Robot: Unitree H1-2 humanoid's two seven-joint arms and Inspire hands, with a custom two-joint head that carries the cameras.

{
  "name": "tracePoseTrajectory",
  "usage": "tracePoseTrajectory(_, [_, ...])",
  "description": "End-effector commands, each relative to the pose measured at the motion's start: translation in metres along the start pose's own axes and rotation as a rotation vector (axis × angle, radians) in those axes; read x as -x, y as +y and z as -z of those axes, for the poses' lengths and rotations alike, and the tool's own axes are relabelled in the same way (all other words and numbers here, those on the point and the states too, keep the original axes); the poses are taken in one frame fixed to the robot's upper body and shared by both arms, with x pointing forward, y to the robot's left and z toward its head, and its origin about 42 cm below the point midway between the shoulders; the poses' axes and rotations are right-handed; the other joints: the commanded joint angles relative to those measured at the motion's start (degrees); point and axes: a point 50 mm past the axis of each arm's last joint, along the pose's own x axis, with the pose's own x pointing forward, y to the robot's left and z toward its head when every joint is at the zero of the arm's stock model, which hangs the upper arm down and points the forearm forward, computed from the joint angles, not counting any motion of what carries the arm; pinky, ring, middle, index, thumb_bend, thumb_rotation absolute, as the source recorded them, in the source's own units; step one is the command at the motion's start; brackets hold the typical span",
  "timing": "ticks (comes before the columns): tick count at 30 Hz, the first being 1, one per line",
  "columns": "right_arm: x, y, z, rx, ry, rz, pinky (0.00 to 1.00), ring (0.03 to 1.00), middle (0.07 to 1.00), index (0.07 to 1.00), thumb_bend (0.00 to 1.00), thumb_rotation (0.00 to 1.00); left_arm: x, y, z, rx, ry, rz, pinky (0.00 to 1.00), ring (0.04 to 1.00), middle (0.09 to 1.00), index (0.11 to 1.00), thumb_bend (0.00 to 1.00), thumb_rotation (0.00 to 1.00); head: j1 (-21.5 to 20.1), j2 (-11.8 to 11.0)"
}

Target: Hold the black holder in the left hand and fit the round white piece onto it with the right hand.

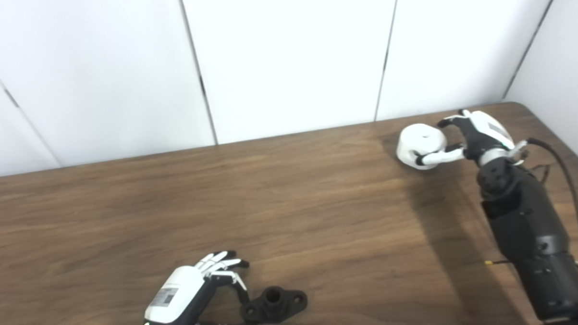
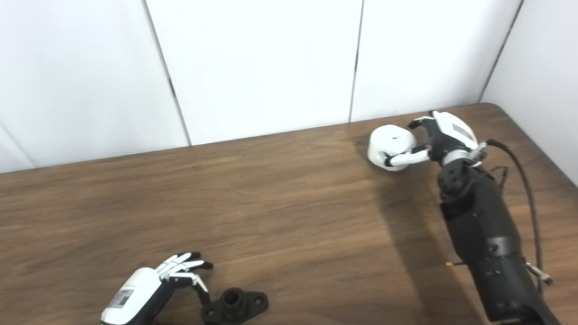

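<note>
The black holder [image 1: 274,303], a short tube on a two-lobed flange, lies flat on the table near the front edge. My left hand [image 1: 202,290] is just to its left, open. One of the fingers [image 1: 240,288] and the thumb bracket the holder's left lobe, and contact is unclear. At the far right the round white piece [image 1: 420,141], a squat cylinder with a small hole on top, sits tilted in my right hand [image 1: 475,136]. The thumb crosses its lower front and the fingers press its right side. Whether it rests on the table or is raised is unclear.
The brown wooden table [image 1: 295,205] spans the view, with its rounded far right corner [image 1: 522,105] behind the right hand. White wall panels [image 1: 290,61] stand along the back edge. A black cable [image 1: 566,172] loops beside the right forearm.
</note>
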Motion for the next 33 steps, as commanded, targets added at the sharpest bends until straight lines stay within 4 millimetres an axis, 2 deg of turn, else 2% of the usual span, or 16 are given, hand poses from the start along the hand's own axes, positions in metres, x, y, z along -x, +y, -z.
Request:
tracePoseTrajectory(1, [-0.007, -0.0243, -0.0194, -0.01, -0.042, 0.08, 1.0, 1.0, 1.0, 0.815, 0.88, 0.34, 0.0258, -0.0271, 0.0371, -0.004, 0.202, 0.182, 0.92, 0.928, 0.835, 0.486, 0.52, 0.04, -0.07, -0.07])
tracePoseTrajectory(33, [-0.0079, -0.0216, -0.014, -0.026, -0.067, 0.163, 1.0, 1.0, 0.954, 0.696, 0.81, 0.32, 0.0264, -0.0268, 0.0361, -0.007, 0.2, 0.182, 0.92, 0.927, 0.835, 0.486, 0.52, 0.04, -0.17, 0.05])
